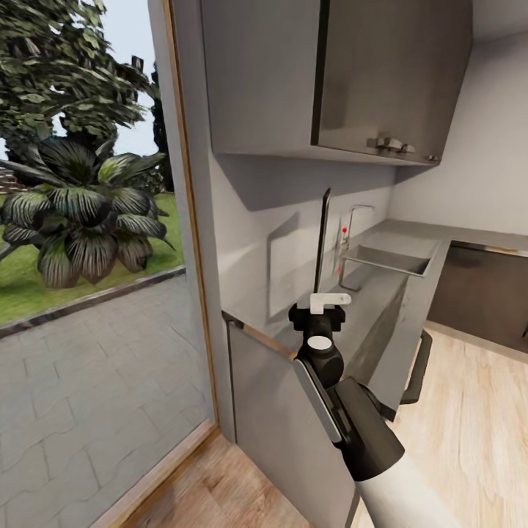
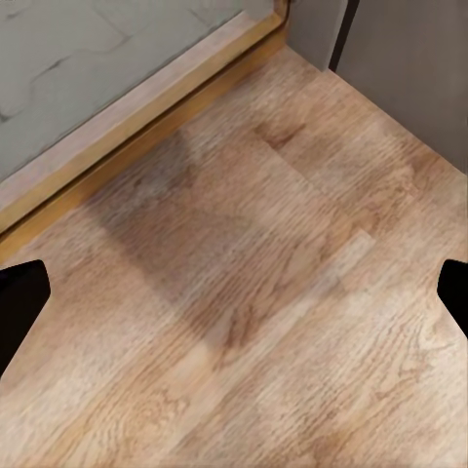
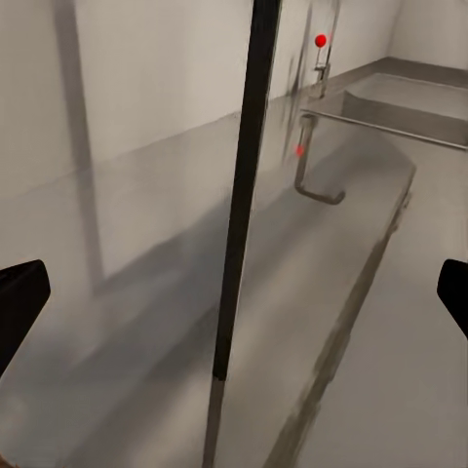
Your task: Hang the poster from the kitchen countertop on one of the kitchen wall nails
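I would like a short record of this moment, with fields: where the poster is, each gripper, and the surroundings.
poster: seen edge-on, upright black frame, over the kitchen countertop
right gripper: raised near the poster's lower end; grip cannot be told
left gripper: fingertips apart, above the wooden floor
sink: inset further along the countertop
wall nail: not discernible

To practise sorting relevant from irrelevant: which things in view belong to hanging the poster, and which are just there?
Job: poster, seen edge-on; kitchen countertop; right gripper, open around it.
Just there: sink; faucet; wall cabinet; garden plant; wooden floor.
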Available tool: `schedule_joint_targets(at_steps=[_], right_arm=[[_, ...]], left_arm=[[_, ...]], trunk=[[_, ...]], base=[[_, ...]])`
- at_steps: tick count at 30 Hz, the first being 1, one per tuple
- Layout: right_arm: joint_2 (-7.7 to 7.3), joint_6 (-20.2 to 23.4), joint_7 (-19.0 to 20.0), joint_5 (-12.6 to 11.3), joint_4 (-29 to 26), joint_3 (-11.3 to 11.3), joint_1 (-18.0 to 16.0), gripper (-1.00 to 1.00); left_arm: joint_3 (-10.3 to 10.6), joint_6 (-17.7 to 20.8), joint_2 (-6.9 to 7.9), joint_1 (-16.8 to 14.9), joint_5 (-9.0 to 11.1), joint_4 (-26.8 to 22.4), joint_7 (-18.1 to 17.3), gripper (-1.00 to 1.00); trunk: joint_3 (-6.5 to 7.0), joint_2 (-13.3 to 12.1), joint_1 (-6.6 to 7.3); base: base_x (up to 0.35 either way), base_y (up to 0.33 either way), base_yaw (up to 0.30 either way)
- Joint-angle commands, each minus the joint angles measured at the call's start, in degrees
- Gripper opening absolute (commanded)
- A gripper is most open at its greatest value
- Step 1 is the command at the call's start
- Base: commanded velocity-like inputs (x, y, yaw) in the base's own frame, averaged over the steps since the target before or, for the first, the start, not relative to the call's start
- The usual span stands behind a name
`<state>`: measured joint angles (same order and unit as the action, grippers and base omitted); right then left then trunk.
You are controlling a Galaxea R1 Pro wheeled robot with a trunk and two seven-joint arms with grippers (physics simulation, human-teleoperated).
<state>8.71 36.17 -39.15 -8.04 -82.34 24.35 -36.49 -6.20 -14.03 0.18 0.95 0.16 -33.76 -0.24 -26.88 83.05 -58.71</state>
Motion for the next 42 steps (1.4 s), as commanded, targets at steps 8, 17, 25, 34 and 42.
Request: schedule_joint_targets(at_steps=[8,17,25,34,42], right_arm=[[-0.09,0.1,-0.6,-0.6,0.0,0.1,-0.1,1.00],[-0.10,0.0,-0.6,-0.6,0.0,0.0,-0.1,1.00],[-0.10,0.0,-0.6,-0.6,0.0,0.0,-0.1,1.00],[-0.10,0.0,-0.6,-0.6,0.0,0.0,0.0,1.00],[-0.12,-0.1,-0.6,-0.6,0.0,-0.1,0.0,1.00]], left_arm=[[0.0,-0.1,-0.01,0.0,0.0,-0.1,0.0,1.00],[-0.1,-0.1,-0.01,0.0,0.0,-0.1,0.0,1.00],[-0.1,0.0,-0.01,0.0,0.0,-0.1,0.0,1.00],[-0.1,-0.1,-0.01,0.0,0.0,-0.1,0.0,1.00],[-0.1,0.0,-0.01,0.0,0.0,-0.1,0.0,1.00]], trunk=[[-0.05,0.0,-0.01],[-0.05,0.0,-0.01],[-0.05,0.0,-0.01],[-0.05,0.0,-0.01],[-0.05,0.0,-0.01]], base=[[0.044,-0.009,0.000],[0.093,-0.074,0.000],[0.026,-0.007,0.000],[0.082,0.000,0.000],[0.071,0.000,0.000]])
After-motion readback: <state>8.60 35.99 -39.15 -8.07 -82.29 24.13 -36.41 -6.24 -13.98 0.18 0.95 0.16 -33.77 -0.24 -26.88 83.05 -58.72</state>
